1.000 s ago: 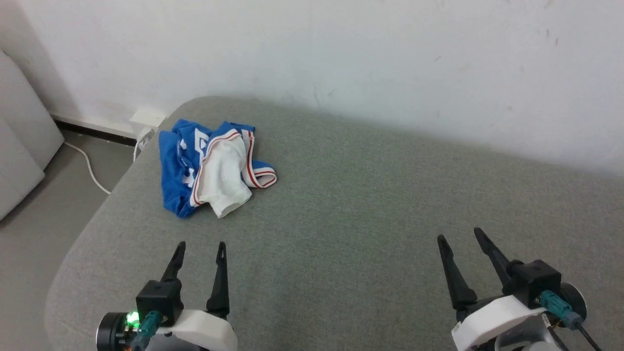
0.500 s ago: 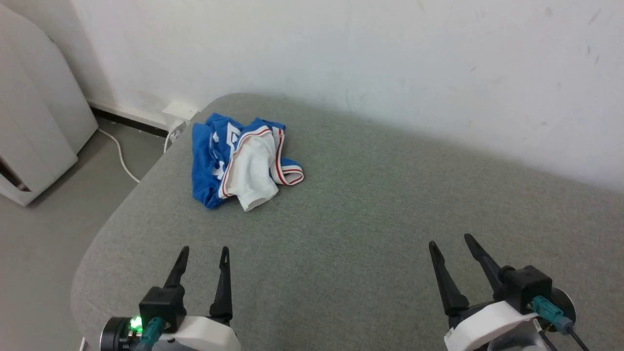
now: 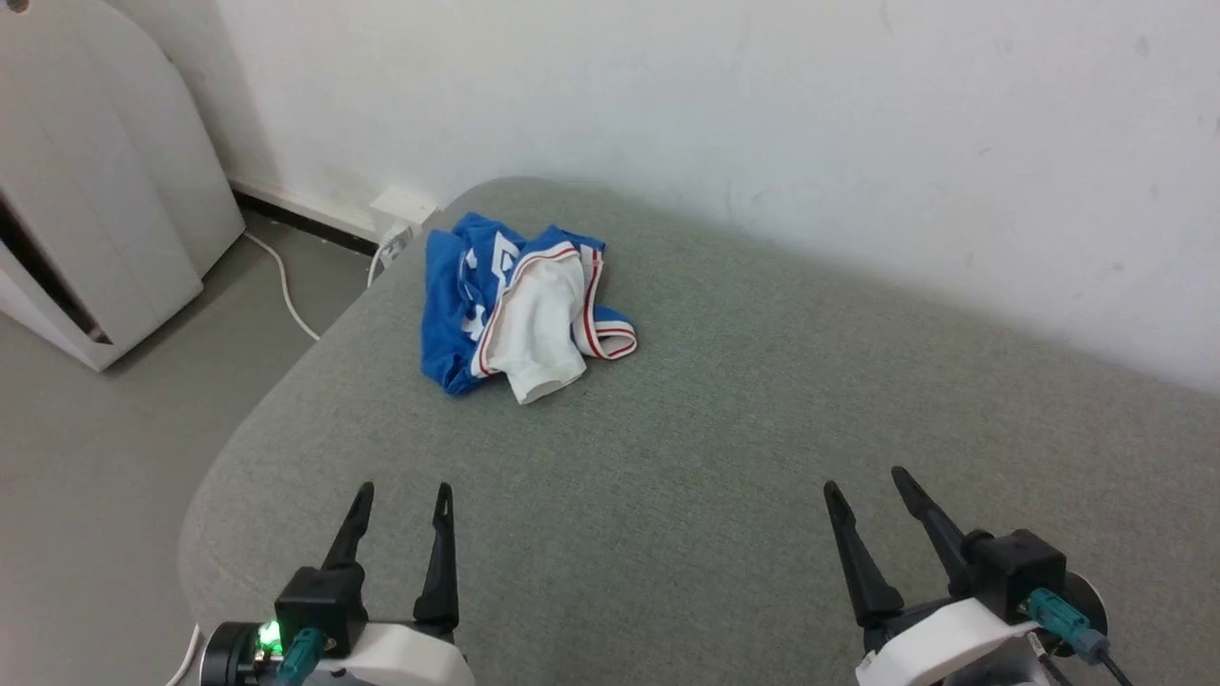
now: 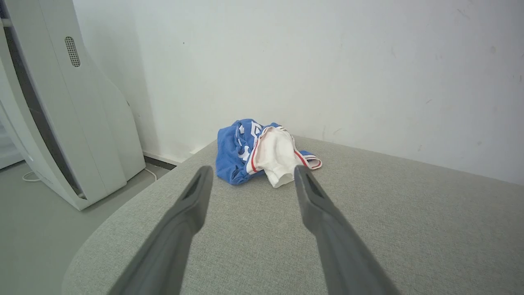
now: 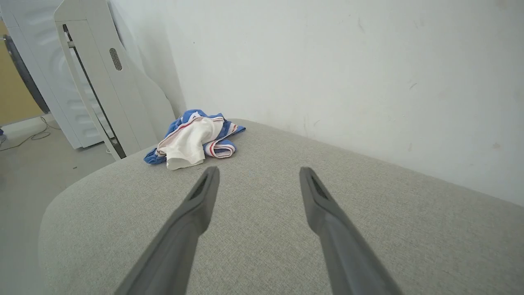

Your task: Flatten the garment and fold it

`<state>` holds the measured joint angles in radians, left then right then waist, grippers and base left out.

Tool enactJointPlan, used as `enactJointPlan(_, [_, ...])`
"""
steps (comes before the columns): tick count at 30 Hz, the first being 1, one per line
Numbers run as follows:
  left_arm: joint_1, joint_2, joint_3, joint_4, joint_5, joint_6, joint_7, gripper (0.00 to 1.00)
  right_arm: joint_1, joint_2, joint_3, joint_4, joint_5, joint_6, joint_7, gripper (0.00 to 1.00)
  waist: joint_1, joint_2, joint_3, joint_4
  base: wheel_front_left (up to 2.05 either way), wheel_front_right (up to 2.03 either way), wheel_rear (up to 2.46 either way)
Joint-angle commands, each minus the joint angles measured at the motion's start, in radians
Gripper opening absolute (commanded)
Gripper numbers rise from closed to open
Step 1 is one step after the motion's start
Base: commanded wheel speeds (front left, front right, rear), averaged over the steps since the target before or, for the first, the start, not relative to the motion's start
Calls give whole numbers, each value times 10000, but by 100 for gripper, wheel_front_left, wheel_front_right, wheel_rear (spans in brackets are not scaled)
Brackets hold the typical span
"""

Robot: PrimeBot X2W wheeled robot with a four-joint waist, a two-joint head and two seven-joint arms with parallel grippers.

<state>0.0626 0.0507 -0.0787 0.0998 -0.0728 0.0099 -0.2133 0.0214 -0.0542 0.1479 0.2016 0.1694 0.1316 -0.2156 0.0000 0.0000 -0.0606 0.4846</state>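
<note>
Garment (image 3: 522, 312) crumpled in a heap, white sleeve on top, at far left corner of grey cushion (image 3: 724, 457), near wall. Left gripper (image 3: 404, 488) and right gripper (image 3: 864, 478) both spread wide, empty, well short of it.

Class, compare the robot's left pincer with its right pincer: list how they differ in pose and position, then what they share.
The left pincer points nearly straight up the head view; the right pincer leans leftward. The left pincer aims at the crumpled shirt; the right pincer aims past it, with the shirt off to its left. Both are open and empty above the grey cushion.
</note>
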Motion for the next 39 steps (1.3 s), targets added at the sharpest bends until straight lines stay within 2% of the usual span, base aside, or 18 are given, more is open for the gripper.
enactJointPlan(1, [161,-4,-49,43,-109,-18,-134,100,13,33,65,45,120,-8,-111,100,0,0,28,91,0,0,0])
enactJointPlan(6, [-212,10,-77,166,-131,-262,-239,100,-128,35,143,103,36,-8,-216,100,0,0,292,178,0,0,0])
enactJointPlan(10, [-991,223,50,611,-133,-507,-322,100,-384,37,311,110,-180,-9,-299,100,0,0,755,-13,0,0,0])
enactJointPlan(15, [-2492,703,175,1843,-188,-779,-379,100,-814,39,614,-58,-484,-9,-404,100,0,0,1645,-408,0,0,0])
enactJointPlan(19, [-4134,1282,370,3159,-657,-1111,92,100,-1168,40,859,-252,-797,-9,-461,100,0,0,2438,-794,0,0,0])
enactJointPlan(22, [-5294,1739,446,4077,-1233,-1296,926,100,-1450,40,972,-540,-1022,-9,-383,100,0,0,2974,-1157,0,0,0])
enactJointPlan(25, [-6400,2288,87,4818,-1824,-1388,2037,100,-1718,40,991,-1004,-1242,-9,-182,100,0,0,3524,-1502,0,0,0])
enactJointPlan(33, [-8585,4081,-2792,5400,-4670,-1403,4889,100,-2084,40,919,-1993,-1498,-9,194,100,0,0,4616,-2310,0,0,0])
enactJointPlan(36, [-9097,4486,-3252,5578,-6025,-1403,5992,100,-2111,40,899,-2164,-1569,-9,218,100,0,0,4957,-2583,0,0,0])
enactJointPlan(39, [-9348,4998,-3702,5816,-6829,-1404,6973,100,-2154,40,883,-2263,-1604,-9,192,100,0,0,5203,-2871,0,0,0])
